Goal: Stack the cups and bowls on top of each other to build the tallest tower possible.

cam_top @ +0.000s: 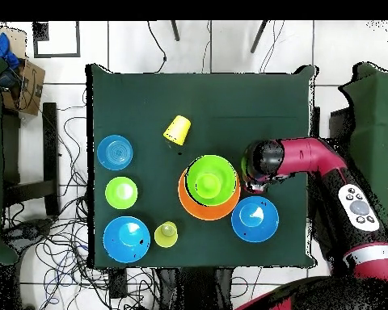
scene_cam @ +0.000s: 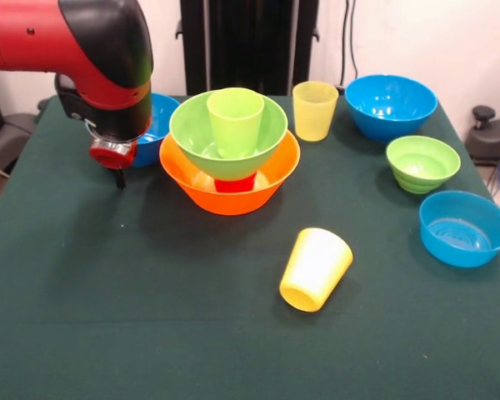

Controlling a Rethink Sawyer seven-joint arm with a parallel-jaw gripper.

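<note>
The tower (scene_cam: 230, 154) stands upper centre in the front view: orange bowl (scene_cam: 233, 190) as base, a red cup (scene_cam: 234, 183) showing inside it, the large green bowl (scene_cam: 227, 133) resting on that, and a lime cup (scene_cam: 235, 121) upright in the green bowl. Our tool (scene_cam: 117, 173) hangs just left of the tower, low over the table (scene_cam: 150, 333); whether it is spread or pressed together we cannot tell, and it seems to carry nothing.

We judge the next piece should be a wide one. The blue bowl (scene_cam: 154, 129) sits right behind the arm, so we should lift clear and approach without brushing the orange rim, since the green bowl perches on a narrow cup.

The front view shows the red cup and the fallen yellow cup (scene_cam: 315, 268) lying on its side. The overhead view hides the red cup but shows that blue bowl (cam_top: 255, 219) whole, below the tower.
</note>
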